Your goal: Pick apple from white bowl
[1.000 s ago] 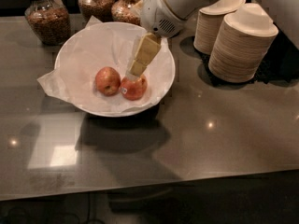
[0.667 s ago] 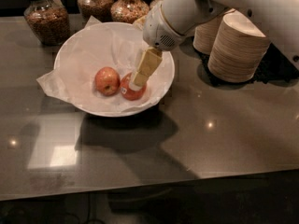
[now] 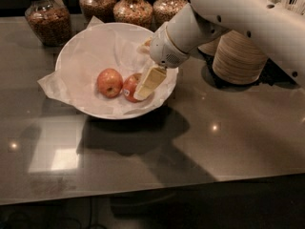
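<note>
The white bowl, lined with crumpled white tissue paper, sits on the dark table at the upper left. Two red apples lie in it. The right apple has a small sticker low on its skin and is partly hidden by my gripper. The left apple shows no sticker. My gripper reaches down into the bowl from the right, its cream-coloured finger lying over the right side of the stickered apple.
Stacks of paper bowls stand right of the bowl, behind my arm. Several glass jars of grains line the back edge. The table's front edge runs along the bottom.
My arm has lowered, so the gripper has come down onto the right apple. The apples and bowl have not moved.
</note>
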You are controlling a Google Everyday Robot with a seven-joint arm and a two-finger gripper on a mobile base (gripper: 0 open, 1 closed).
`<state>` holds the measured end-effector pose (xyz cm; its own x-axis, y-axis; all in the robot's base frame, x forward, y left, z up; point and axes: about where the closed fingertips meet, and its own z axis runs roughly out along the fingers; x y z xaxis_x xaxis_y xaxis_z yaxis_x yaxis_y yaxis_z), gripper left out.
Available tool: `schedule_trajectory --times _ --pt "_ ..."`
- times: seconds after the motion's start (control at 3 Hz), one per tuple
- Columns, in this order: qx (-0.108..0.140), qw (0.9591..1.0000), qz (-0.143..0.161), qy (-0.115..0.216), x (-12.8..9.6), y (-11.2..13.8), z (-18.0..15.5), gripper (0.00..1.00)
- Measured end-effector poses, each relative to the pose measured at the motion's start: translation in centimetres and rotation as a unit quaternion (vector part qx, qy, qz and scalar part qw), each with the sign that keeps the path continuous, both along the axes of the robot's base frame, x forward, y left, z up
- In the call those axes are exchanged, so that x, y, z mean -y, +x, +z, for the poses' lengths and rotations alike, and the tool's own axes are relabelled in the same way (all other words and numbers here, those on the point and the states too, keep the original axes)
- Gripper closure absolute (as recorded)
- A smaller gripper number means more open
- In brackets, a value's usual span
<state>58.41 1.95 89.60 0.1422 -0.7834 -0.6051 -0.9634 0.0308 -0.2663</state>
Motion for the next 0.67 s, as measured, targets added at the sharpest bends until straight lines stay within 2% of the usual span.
schedule_trajectory --times 0.33,0.67 --pt "-0.004 0.9999 -0.011 -0.001 1.21 -0.58 -1.77 0.20" --pt "-0.007 0.9999 -0.012 0.002 1.45 -0.62 -2.16 0.20"
